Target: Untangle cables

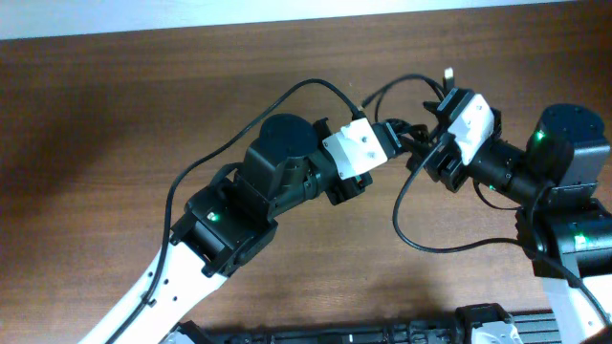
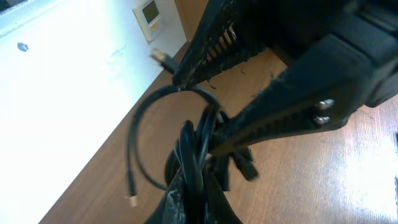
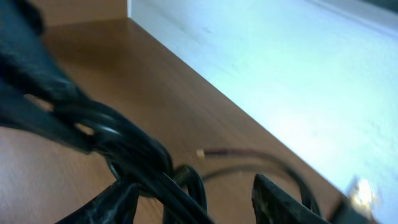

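Hanging in the air beyond my pincers, a slack loop (image 1: 405,225) of the cables (image 2: 194,155) is curving away from the bundle. Nearer me, my left pincer (image 2: 196,106) is pinching that bundle between its fingertips, while my right pincer (image 3: 199,202) is facing it with fingers (image 3: 118,199) spread, cords running between them. Farthest, a silver plug (image 1: 448,72) is pointing toward the table's edge.

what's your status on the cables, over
Left end effector shut on cables at the knot. Right end effector open, straddling them. Loose loop hanging in air.
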